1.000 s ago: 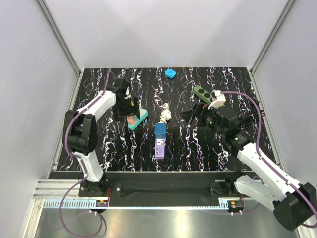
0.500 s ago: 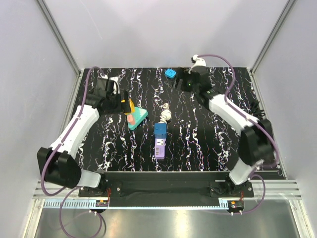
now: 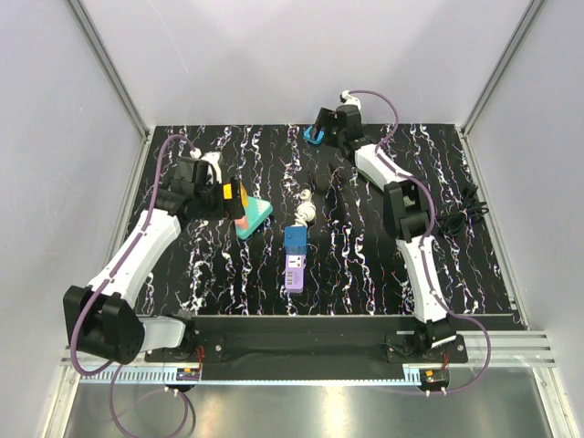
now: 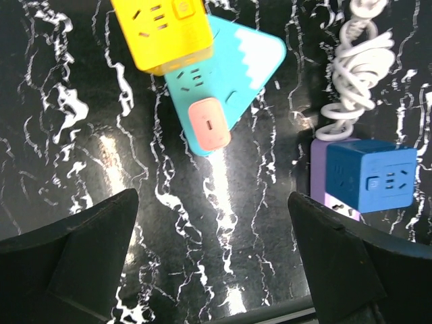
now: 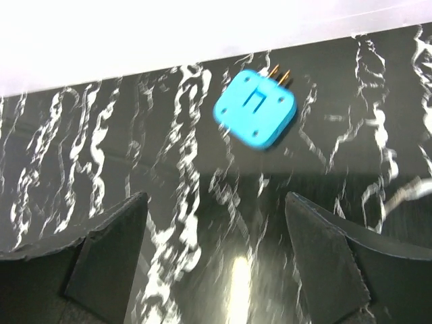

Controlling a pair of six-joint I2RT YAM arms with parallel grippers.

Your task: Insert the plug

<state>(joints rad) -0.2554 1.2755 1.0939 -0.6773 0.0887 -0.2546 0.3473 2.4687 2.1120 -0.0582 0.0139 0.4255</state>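
Blue plug (image 5: 255, 108) lies just ahead of the spread right claw (image 5: 216, 199), untouched.

The tabletop (image 4: 61, 169) is looking like polished black stone or laminate veined with white, and it is throwing back bright glare. The yellow socket block (image 4: 162, 30), the teal triangular socket block (image 4: 239, 64) and the blue cube (image 4: 371, 177) are all showing smooth moulded plastic with a soft satin sheen. The white cord (image 4: 354, 74) is appearing rubbery and smooth. The blue plug (image 5: 255, 108) is reading as matt plastic, its prongs (image 5: 280, 73) gleaming like brass. The fingers (image 4: 74, 263) of the left gripper (image 4: 212, 199) are looking like dull, faintly grainy black plastic. The frame rails (image 3: 109, 78) are shining as brushed metal.
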